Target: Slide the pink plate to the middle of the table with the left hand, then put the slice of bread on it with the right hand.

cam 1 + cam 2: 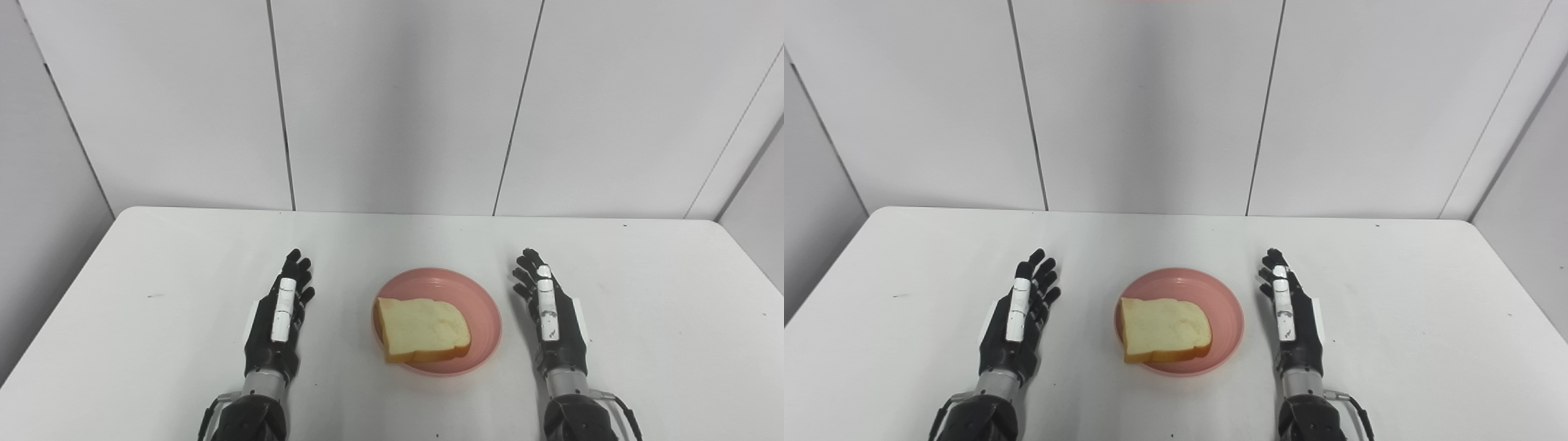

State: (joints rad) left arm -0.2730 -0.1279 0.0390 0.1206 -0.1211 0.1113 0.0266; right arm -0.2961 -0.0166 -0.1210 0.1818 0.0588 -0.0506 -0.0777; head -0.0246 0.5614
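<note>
We find the pink plate [437, 320] sitting near the middle of the white counter [153, 343], with the slice of bread [422, 328] already lying on it, shifted toward the plate's left and near side so that one corner reaches its rim. Our left hand [282, 318] rests to the left of the plate and our right hand [549, 312] to its right, each clear of the plate, fingers [296, 269] stretched forward and spread, holding nothing. We judge both steps done: plate centred, bread placed. The next move seems to call for little beyond keeping the hands away so nothing is nudged; if anything, the bread could be eased further onto the plate. The two views differ only slightly: the right eye view shows the scene shifted left, with more bare counter to the right.
</note>
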